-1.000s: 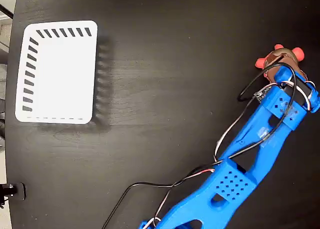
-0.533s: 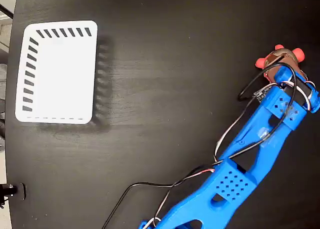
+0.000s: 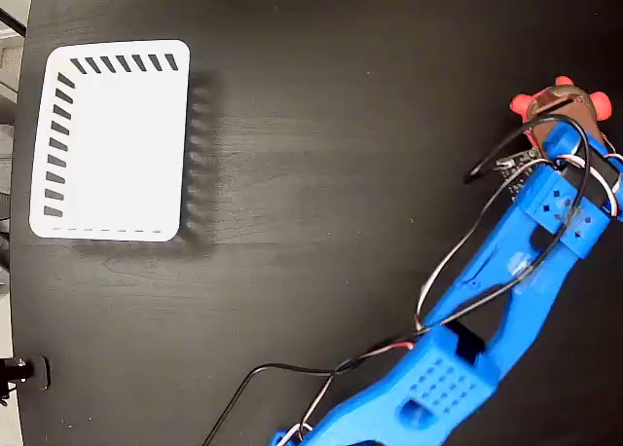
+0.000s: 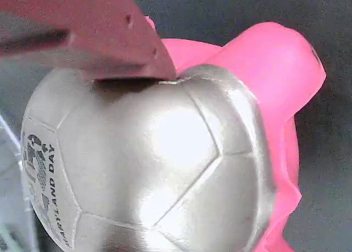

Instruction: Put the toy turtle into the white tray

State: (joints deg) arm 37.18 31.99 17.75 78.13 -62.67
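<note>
1. In the fixed view, the turtle (image 3: 563, 101) is seen at about 2 o'clock on the black table (image 3: 321, 173), close to the right edge of the picture
2. Only part of the turtle shows there: pink-red legs or head at its upper and left sides and a brownish shell, the lower part being covered by the blue arm (image 3: 506, 271)
3. The gripper (image 3: 560, 125) is placed over the turtle, at the tip of the arm, which runs from about 6 o'clock up to 2 o'clock
4. In the wrist view, the turtle (image 4: 159, 164) fills nearly the whole picture; its shell appears silvery with panel seams, and dark lettering is seen at 8 o'clock on it
5. A reddish finger (image 4: 104, 37) is seen touching the top of the shell at about 11 o'clock; the pink body is seen at 1 to 4 o'clock
6. Whether the jaws are clenched on the turtle cannot be told, since a second finger is not made out
7. The tray (image 3: 112, 139) lies at about 10 o'clock in the fixed view, well apart from the turtle, with dark slots along its top and left rims
8. Cables (image 3: 467, 241) are seen along the arm
</note>
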